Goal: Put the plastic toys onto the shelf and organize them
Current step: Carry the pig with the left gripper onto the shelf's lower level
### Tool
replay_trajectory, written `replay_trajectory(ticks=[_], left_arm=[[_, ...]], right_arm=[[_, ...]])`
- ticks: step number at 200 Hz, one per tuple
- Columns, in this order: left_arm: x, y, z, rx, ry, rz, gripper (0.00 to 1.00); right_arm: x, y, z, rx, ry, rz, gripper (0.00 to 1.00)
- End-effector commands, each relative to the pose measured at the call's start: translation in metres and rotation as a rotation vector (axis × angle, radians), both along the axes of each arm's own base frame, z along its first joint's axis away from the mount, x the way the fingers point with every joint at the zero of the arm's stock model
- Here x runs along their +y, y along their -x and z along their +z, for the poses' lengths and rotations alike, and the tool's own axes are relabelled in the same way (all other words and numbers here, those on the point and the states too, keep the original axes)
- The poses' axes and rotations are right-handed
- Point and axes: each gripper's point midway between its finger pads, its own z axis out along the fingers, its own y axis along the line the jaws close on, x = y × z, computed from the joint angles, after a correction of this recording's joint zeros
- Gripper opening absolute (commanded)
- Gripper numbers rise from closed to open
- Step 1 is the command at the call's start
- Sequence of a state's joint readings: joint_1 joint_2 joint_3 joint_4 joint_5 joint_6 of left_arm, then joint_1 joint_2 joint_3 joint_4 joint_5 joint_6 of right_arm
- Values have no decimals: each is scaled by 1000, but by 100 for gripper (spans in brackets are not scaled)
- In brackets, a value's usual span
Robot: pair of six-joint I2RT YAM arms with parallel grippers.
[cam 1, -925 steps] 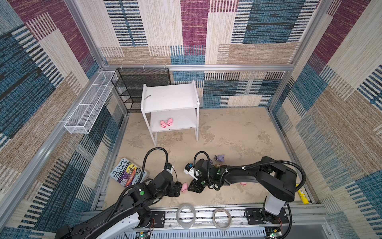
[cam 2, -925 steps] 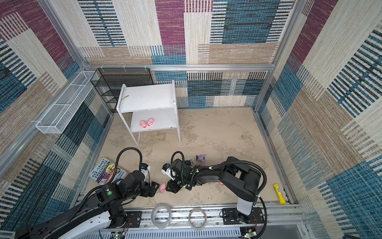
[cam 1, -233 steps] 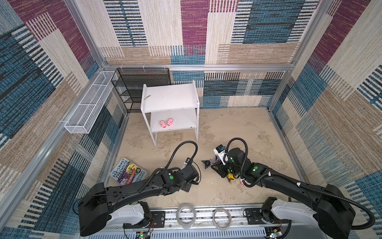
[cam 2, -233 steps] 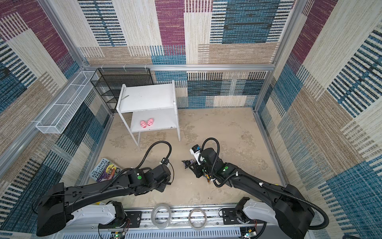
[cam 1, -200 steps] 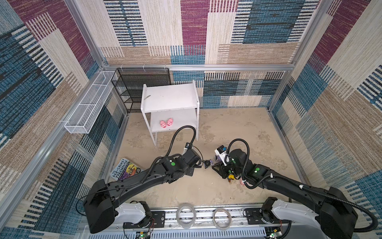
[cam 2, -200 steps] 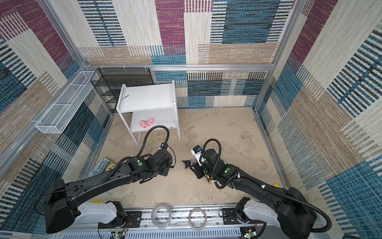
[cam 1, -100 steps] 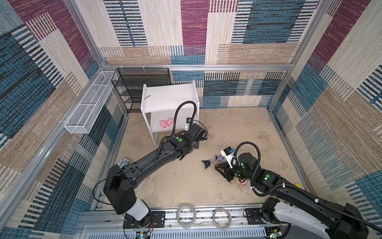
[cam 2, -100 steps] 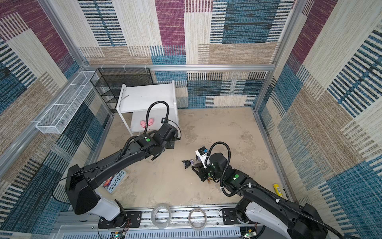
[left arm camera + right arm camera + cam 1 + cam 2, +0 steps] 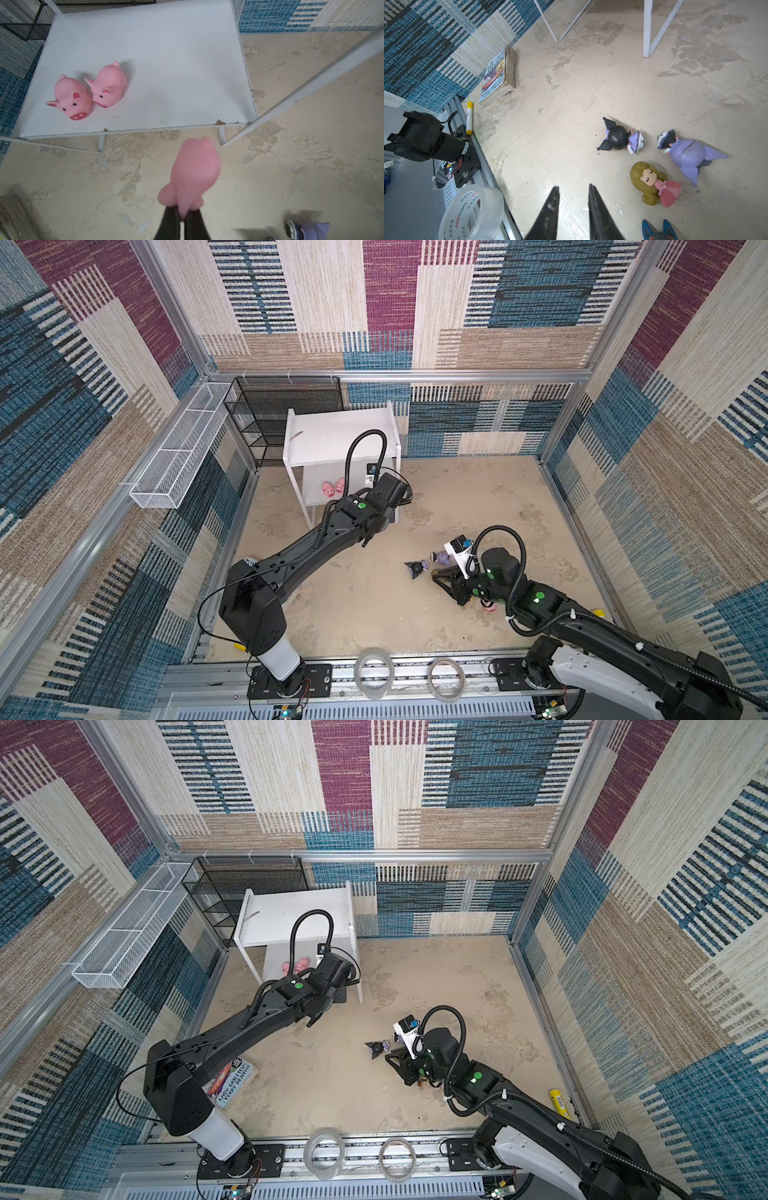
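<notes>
Left gripper (image 9: 181, 216) has swung from near-left floor to shelf (image 9: 166, 62) front, fingers pinching held pig (image 9: 195, 172) by head, just short of lower tier's near edge. Placing likely next. Two pigs (image 9: 71, 97) already there, left side. Front leg (image 9: 291, 97) crowds approach on right. Right gripper (image 9: 574, 193) slightly spread, empty, low over near-right floor. Blond doll (image 9: 652, 182) and black-and-purple figures (image 9: 620, 137) lie beside it, unshelved.

the enclosure is walled with woven patchwork panels (image 9: 374, 302) in blue, magenta, beige and cream stripes, held in a silver aluminium frame (image 9: 457, 375) with posts rising at the far corners. the flat beige floor (image 9: 478, 497) is mottled with darker worn patches. a tiered black mesh rack (image 9: 286, 402) stands in the far left corner against the back wall, and a long white wire basket (image 9: 183, 448) hangs along the left wall's rail. the light is even and soft, casting faint shadows.
</notes>
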State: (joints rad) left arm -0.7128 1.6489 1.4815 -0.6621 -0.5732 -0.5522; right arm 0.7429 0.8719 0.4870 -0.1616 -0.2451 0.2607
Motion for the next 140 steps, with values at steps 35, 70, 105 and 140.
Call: replay_trajectory(ticks=[35, 70, 105, 140], left_arm=[[15, -19, 1, -59, 32, 60, 0], [21, -32, -6, -58, 27, 76, 0], [23, -43, -10, -71, 22, 83, 0], [26, -50, -15, -61, 10, 100, 0]], right_arm=[[4, 1, 12, -28, -39, 17, 28], [4, 3, 12, -26, -45, 23, 27], [3, 5, 15, -31, -55, 22, 27], [4, 5, 16, -31, -60, 28, 27]])
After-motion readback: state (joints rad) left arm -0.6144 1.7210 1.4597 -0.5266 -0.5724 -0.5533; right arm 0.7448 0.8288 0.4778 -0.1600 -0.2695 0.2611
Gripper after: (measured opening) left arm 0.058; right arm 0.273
